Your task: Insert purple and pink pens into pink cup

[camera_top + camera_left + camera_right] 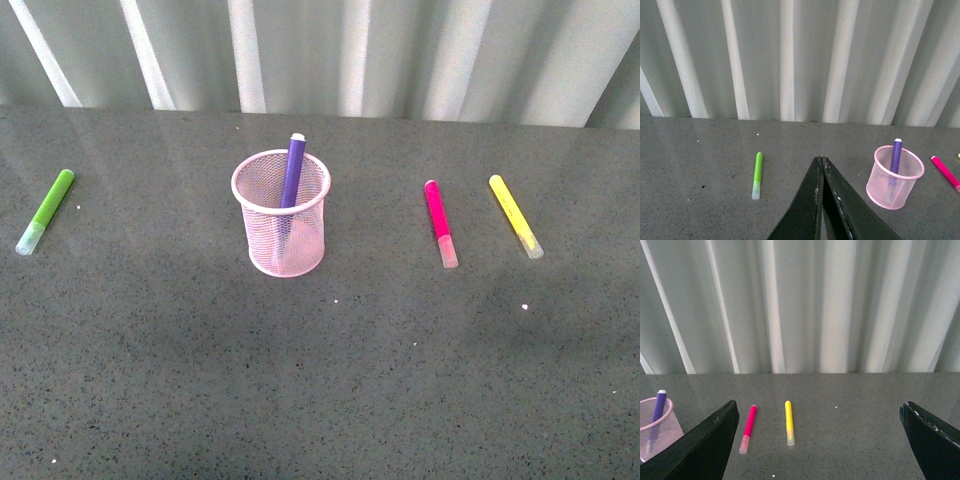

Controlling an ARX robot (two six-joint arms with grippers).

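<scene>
- Jaws of the left gripper (821, 161) are pressed together edge to edge, with nothing between them. It hangs above the table (300, 390), clear of every object.
- Jaws of the right gripper (818, 406) are spread wide, one at each side of its wrist view, and they carry nothing. It too is off the table and touches nothing.
- Neither arm shows in the front view.
- In the right wrist view, the pink pen (748, 428) and the yellow marker (789, 428) lie beyond the opening between the right jaws.
- The pink pen (439, 222) lies flat on the table to the right of the pink cup (300, 252), well apart from it. Its clear cap points toward the robot.
- The yellow marker (515, 216) lies just right of the pink pen without touching it. It is slightly angled, and its cap is also at the near end.
- The purple pen (292, 170) is already inside the pink cup. It leans toward the far side of the rim, with its white-tipped end poking above it and its lower part visible through the mesh.
- The pink cup stands upright near the middle of the table.
- The green marker (46, 210) lies flat far to the left, well away from the cup, with its pale cap at the near end.
- A pale, vertically ribbed backdrop (400, 50) runs behind the table's far edge.
</scene>
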